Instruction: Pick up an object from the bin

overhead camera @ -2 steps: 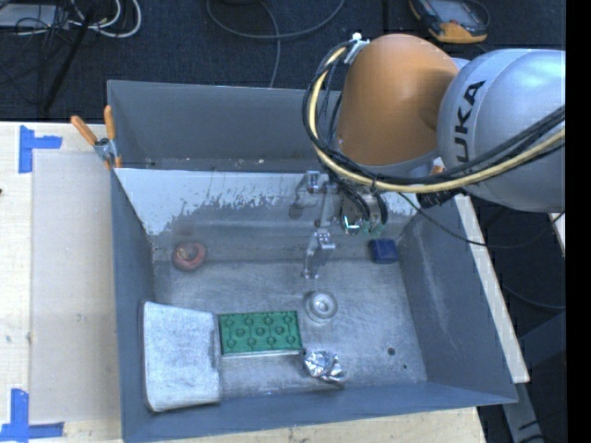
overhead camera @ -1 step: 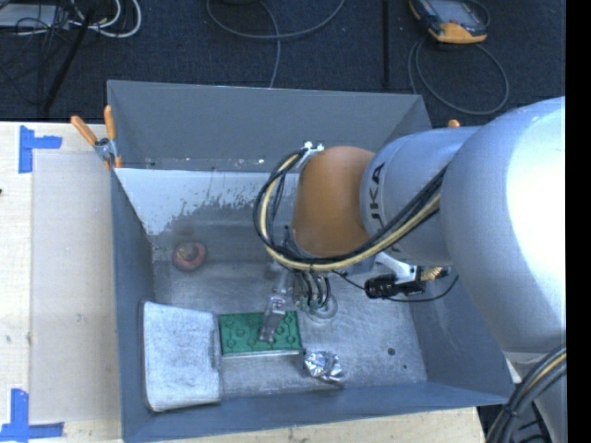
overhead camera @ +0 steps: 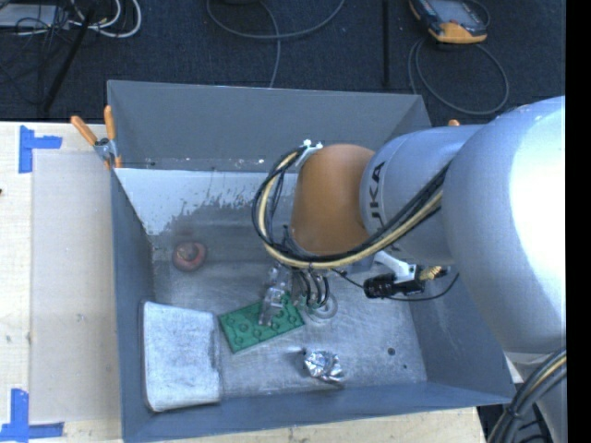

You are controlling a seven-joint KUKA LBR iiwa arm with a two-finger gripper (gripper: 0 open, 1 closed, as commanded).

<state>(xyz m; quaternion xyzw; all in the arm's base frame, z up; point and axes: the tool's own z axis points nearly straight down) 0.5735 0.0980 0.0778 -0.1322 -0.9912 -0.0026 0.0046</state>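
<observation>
Orange wrist cover, gripper beneath, perhaps on green studded plate; state unclear.

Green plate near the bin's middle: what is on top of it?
The end effector stands over the green plate's right half; its left half lies bare. Whether the end effector touches the plate, or anything sits beneath it, is covered.

On the floor of the grey metal bin lay a whitish cloth at front left, a green studded plate askew at the middle, a reddish round thing, perhaps a cap, behind the cloth, and a crumpled silvery wad near the front.
</observation>
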